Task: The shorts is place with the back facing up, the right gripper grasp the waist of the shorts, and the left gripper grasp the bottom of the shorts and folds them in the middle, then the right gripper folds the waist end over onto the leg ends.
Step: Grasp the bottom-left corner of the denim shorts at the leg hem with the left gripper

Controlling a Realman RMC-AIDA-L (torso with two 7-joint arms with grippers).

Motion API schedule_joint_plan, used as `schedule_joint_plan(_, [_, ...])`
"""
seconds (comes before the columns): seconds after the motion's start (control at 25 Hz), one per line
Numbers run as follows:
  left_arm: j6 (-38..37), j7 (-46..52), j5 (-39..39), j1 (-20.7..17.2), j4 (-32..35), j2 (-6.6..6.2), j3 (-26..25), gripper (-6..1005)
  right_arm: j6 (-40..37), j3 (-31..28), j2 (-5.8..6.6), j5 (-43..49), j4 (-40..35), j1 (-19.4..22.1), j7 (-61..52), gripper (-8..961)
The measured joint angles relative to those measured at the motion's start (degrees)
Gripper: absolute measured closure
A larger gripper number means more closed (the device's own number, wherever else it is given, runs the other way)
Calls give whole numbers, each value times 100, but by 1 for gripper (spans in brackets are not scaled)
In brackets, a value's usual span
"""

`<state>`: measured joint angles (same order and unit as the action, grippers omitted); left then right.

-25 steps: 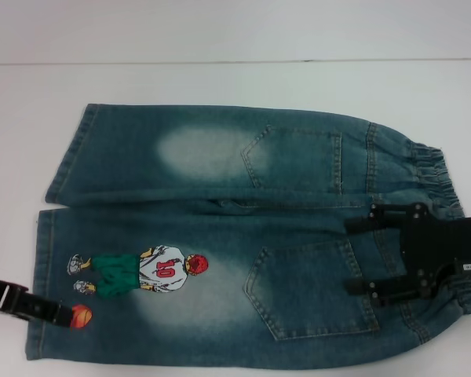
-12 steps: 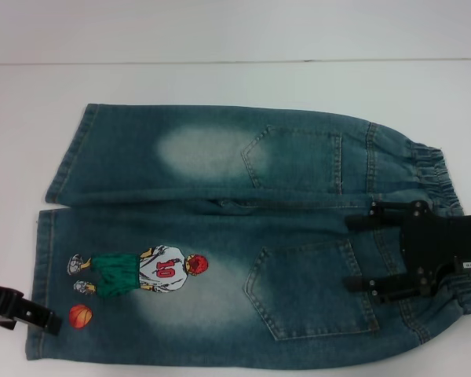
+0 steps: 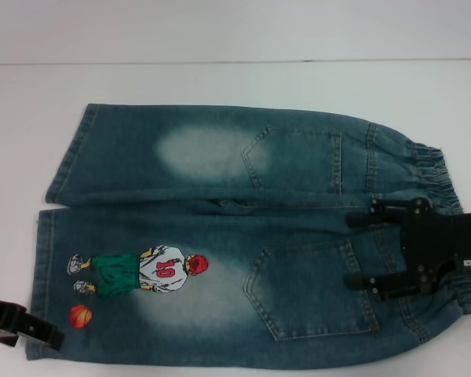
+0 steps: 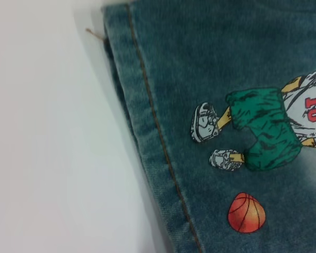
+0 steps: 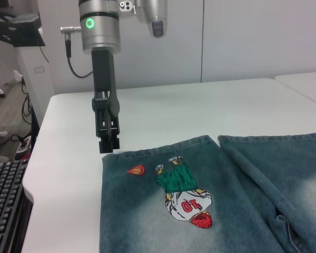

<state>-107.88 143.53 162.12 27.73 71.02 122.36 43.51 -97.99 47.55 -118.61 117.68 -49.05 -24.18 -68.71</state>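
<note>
The blue denim shorts (image 3: 220, 236) lie flat on the white table with the back pockets up. The elastic waist (image 3: 439, 169) is at the right and the leg hems (image 3: 43, 267) at the left. A basketball-player print (image 3: 153, 271) marks the near leg. My right gripper (image 3: 350, 253) is open over the waist end, its two black fingers reaching across the near back pocket (image 3: 310, 290). My left gripper (image 3: 35, 331) sits at the near leg's outer hem corner, just beside the orange ball print (image 3: 80, 316). In the right wrist view the left gripper (image 5: 109, 145) points down at that hem edge.
White table (image 3: 235, 86) extends behind the shorts, with its back edge running across the top. In the right wrist view a keyboard (image 5: 5, 200) and cables lie beyond the table's edge past the left arm, and a second table (image 5: 305, 81) stands farther off.
The left gripper has drawn back off the near leg, come down a little, and now sits at the hem corner. The right gripper and shorts have not moved.
</note>
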Motion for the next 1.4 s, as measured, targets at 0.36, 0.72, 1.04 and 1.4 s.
schedule_joint_plan(0.36, [159,7,19,29,-194,-6,18,199,0,0,-1,-2,0,-18,-3,59])
schedule_joint_plan(0.72, [197,25,162,65,-202,-11,13,220,5,0,4,-1,0,-57,-11,60])
schedule_joint_plan(1.04, [148,33,158,84,-220,36,21,238,33,0,-1,0,1,-81,-20,60])
schedule_joint_plan(1.4, [113,40,153,220,-272,63,11,258,76,0,-3,-2,-4,-80,-28,61])
